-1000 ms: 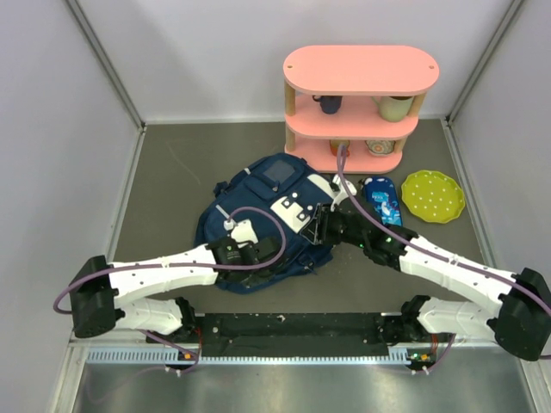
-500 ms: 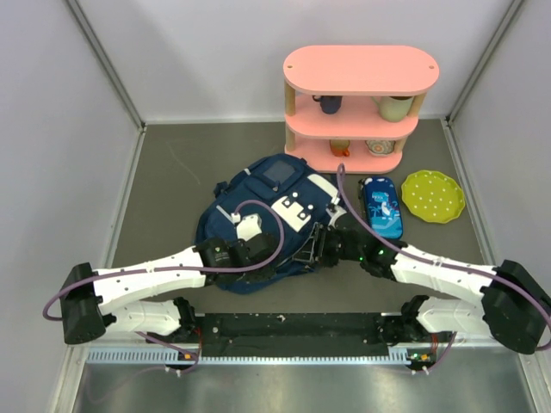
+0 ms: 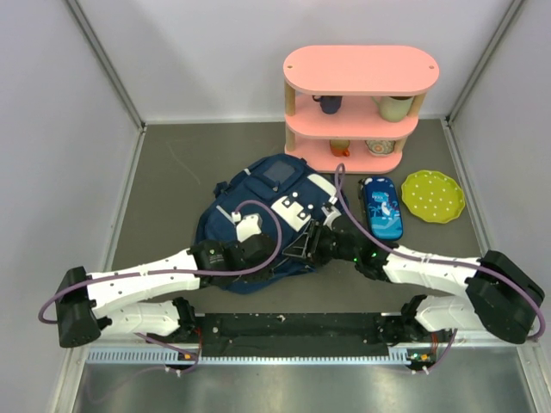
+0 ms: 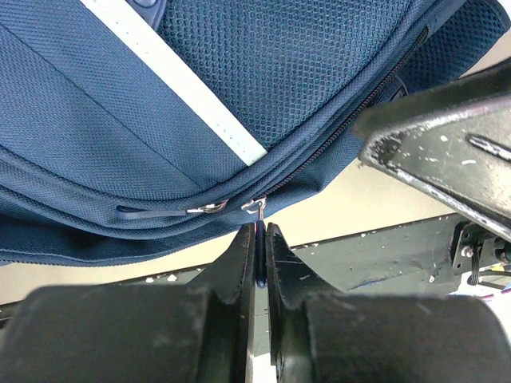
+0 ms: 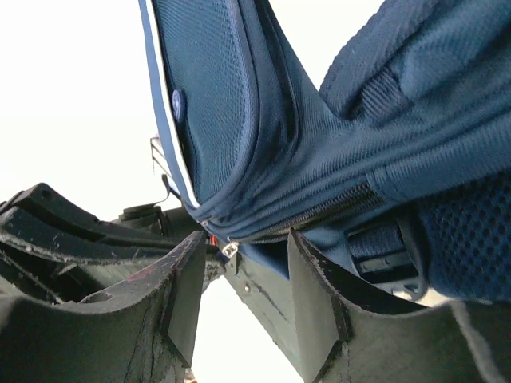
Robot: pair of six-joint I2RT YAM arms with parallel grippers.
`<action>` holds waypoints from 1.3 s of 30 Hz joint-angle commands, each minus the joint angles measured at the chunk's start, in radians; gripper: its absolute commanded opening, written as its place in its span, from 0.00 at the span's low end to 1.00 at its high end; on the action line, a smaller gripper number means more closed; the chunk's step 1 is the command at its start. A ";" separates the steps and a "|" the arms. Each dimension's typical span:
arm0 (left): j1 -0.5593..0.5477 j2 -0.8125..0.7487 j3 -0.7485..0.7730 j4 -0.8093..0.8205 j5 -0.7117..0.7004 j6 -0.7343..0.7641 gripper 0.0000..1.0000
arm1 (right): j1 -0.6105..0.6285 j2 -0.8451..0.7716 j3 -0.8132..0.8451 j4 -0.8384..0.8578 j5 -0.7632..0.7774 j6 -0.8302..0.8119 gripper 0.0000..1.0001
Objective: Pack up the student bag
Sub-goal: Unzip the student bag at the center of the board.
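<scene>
The navy student bag (image 3: 258, 215) lies flat in the middle of the table, white patches up. In the left wrist view its white stripe (image 4: 176, 80) and closed zipper (image 4: 319, 155) show. My left gripper (image 4: 260, 239) is shut on a dark zipper pull (image 4: 259, 255) at the bag's near edge, beside a second pull (image 4: 164, 211). My right gripper (image 5: 239, 255) is open at the bag's near right edge (image 3: 303, 245), just beside the left one; the bag's edge and zipper (image 5: 319, 211) lie above its jaws.
A pink three-tier shelf (image 3: 362, 73) with cups and bowls stands at the back. A small blue pencil case (image 3: 381, 206) and a yellow-green dotted plate (image 3: 432, 195) lie right of the bag. Grey walls close in both sides.
My right gripper has moved left and nearer along the bag's right edge to meet the left gripper. The left arm has barely moved.
</scene>
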 commanded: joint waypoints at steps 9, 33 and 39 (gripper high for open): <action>-0.002 -0.042 -0.003 0.157 0.018 0.068 0.00 | 0.012 0.140 0.044 0.231 0.140 0.054 0.42; 0.002 -0.102 -0.130 -0.437 -0.359 -0.346 0.00 | -0.356 -0.003 0.143 0.049 0.020 -0.078 0.00; 0.097 -0.070 -0.064 -0.502 -0.504 -0.343 0.00 | -0.410 0.005 0.247 -0.045 -0.027 -0.147 0.00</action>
